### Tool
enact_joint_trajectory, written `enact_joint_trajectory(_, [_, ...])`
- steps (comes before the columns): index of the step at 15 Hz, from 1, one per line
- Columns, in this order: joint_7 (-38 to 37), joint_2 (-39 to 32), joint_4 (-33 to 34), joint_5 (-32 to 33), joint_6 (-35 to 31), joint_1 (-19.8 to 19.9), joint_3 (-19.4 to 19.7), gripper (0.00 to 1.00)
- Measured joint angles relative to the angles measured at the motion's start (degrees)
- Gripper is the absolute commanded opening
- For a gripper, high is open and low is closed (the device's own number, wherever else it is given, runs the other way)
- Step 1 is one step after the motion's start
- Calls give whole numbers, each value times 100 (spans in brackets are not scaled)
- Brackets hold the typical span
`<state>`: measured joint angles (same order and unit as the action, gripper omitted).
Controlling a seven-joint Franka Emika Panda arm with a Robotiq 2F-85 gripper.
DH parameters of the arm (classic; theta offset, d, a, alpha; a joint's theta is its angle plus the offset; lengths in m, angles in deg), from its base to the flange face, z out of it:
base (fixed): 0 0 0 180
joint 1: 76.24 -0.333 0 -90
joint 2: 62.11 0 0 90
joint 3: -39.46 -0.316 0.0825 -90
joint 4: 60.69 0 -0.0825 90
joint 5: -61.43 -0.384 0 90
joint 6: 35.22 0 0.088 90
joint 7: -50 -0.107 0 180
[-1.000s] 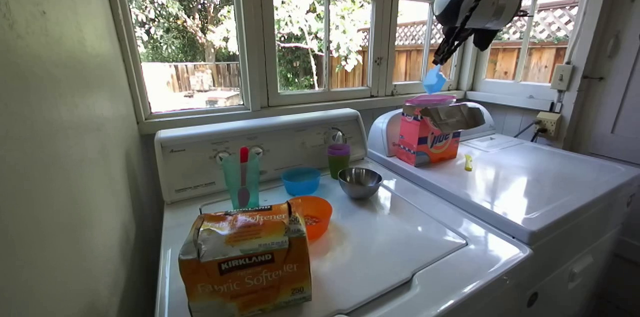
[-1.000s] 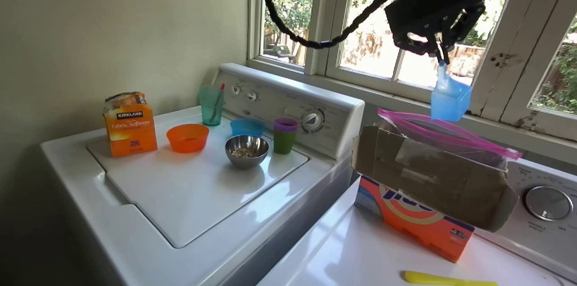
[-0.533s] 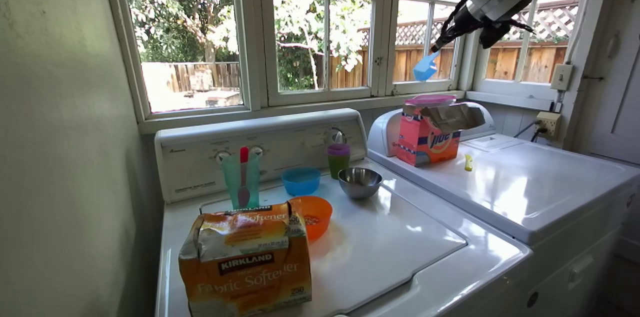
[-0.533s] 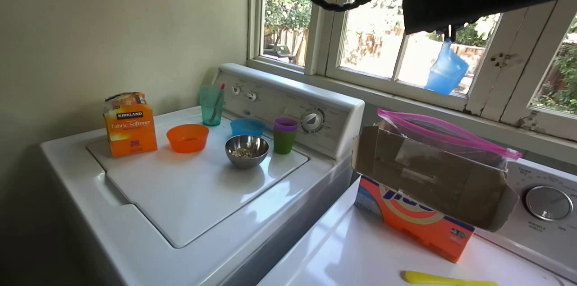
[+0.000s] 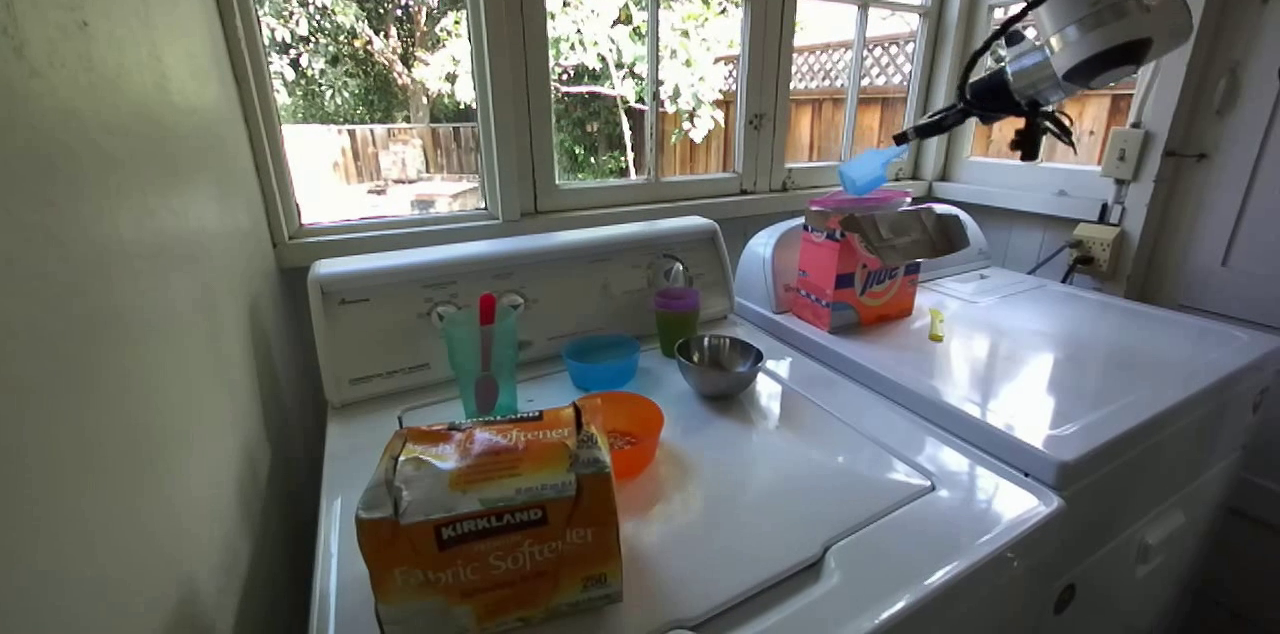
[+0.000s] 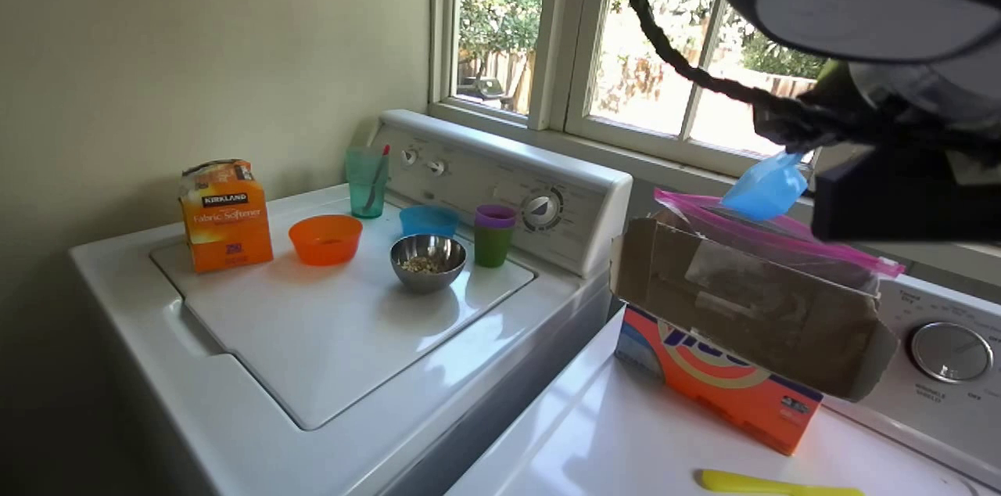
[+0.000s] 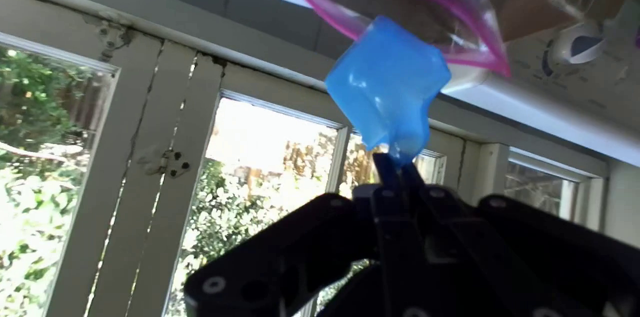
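Household laundry room

Below the gripper [image 7: 396, 162] stands a white dryer [image 5: 1000, 354], its panel [image 6: 946, 406] lettered "Timed Dry", with a Tide box [image 5: 862, 294] on top. Beside that, farther from the gripper, a washer [image 5: 780, 494] bears a Kirkland fabric softener box [image 5: 495, 544]. Ahead of the gripper, paned windows [image 5: 766, 44] give onto trees [image 5: 365, 24] and a wooden fence [image 5: 814, 131].

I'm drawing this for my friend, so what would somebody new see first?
Probably the blue scoop, its handle pinched in the robot's fingers near a pink-edged zip bag. That bag sticks up from the open Tide box on the dryer. Next comes the orange Kirkland Fabric Softener box on the washing machine.
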<state>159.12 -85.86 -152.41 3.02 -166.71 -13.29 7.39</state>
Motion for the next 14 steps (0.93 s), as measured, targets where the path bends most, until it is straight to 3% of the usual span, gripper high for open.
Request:
enact_joint_trajectory(7, [555, -1033, 935, 285, 2578, 367, 173, 1])
enact_joint_trajectory(14, [723, -1629, 2472, -92, 5564, -589, 1550, 1])
